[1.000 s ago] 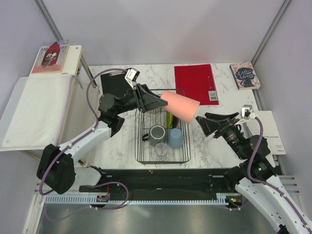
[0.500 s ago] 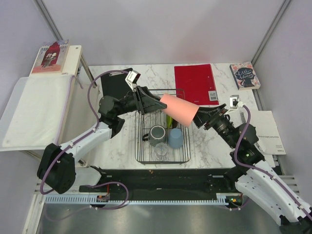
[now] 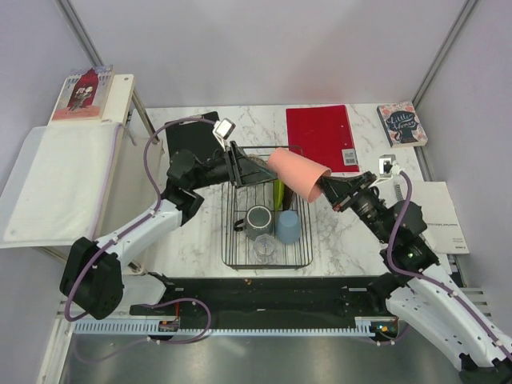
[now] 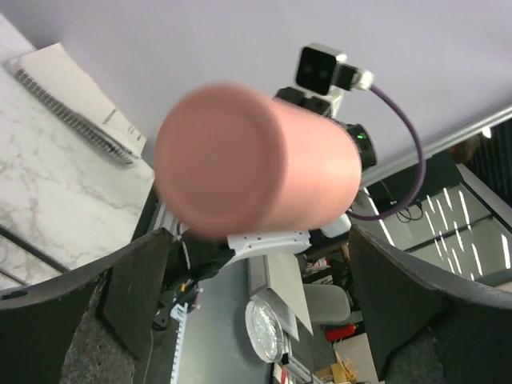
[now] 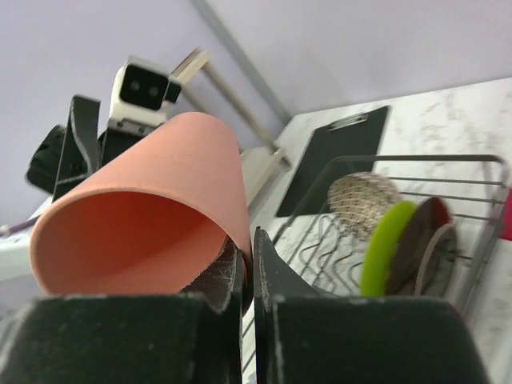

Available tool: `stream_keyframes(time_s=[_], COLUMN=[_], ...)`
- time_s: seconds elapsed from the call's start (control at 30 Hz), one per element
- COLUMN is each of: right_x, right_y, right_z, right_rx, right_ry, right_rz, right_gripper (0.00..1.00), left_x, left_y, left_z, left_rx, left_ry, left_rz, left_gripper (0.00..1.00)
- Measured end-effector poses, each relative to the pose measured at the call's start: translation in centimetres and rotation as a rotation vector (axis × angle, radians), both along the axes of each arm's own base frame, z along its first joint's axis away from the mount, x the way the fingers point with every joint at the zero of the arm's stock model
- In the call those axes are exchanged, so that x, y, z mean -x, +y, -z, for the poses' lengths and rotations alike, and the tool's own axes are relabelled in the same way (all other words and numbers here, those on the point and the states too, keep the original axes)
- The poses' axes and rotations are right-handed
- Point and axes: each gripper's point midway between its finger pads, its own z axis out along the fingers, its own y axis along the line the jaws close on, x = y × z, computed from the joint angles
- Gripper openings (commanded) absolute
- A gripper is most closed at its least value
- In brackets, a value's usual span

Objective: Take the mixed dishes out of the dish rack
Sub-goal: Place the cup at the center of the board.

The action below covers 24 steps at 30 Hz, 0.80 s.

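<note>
A pink cup hangs on its side above the dish rack, between my two grippers. The right gripper is shut on the cup's rim, one finger inside the cup and one outside. Around the cup's base the left gripper stands open, its fingers clear of the sides. In the rack sit a grey mug, an upturned blue cup, a clear glass, a lime-green plate, a dark red plate and a mesh bowl.
A red clipboard lies behind the rack to the right and a black clipboard to the left. A book sits at the far right corner. White paper lies under the right arm. A side shelf stands left of the table.
The right gripper came in from the right and shut on the cup's rim. The left gripper's jaws opened off the cup.
</note>
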Motion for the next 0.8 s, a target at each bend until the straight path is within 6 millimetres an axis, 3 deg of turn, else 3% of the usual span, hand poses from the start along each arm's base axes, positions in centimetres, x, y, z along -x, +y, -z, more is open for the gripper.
stream_keyframes(time_s=[0.17, 0.3, 0.47, 0.6, 0.73, 0.8], right_x=[-1.2, -2.1, -5.6, -9.0, -13.4, -16.6], right_y=[-3.3, -6.5, -10.7, -12.0, -14.2, -16.6], right_z=[-1.3, -3.1, -4.2, -1.5, 2.5, 3.6], right_rx=[0.042, 0.075, 0.167, 0.306, 0.429, 0.420], right_ry=[0.015, 0.058, 0.201, 0.313, 0.464, 0.548], right_rz=[0.190, 0.369, 0.675, 0.843, 0.930, 0.973], right_gripper=[0.00, 0.00, 0.00, 0.00, 0.00, 0.00], left_x=[-2.7, -5.8, -7.7, -7.6, -6.4, -5.9], left_y=[0.8, 2.6, 4.4, 5.7, 7.4, 7.9], left_z=[2.3, 4.1, 7.3, 8.5, 6.9, 6.1], left_rx=[-0.088, -0.142, -0.253, -0.327, -0.310, -0.297], left_ry=[0.076, 0.186, 0.310, 0.330, 0.263, 0.232], left_rz=[-0.109, -0.272, -0.417, -0.496, -0.569, -0.582], left_gripper=[0.99, 0.99, 0.99, 0.99, 0.98, 0.97])
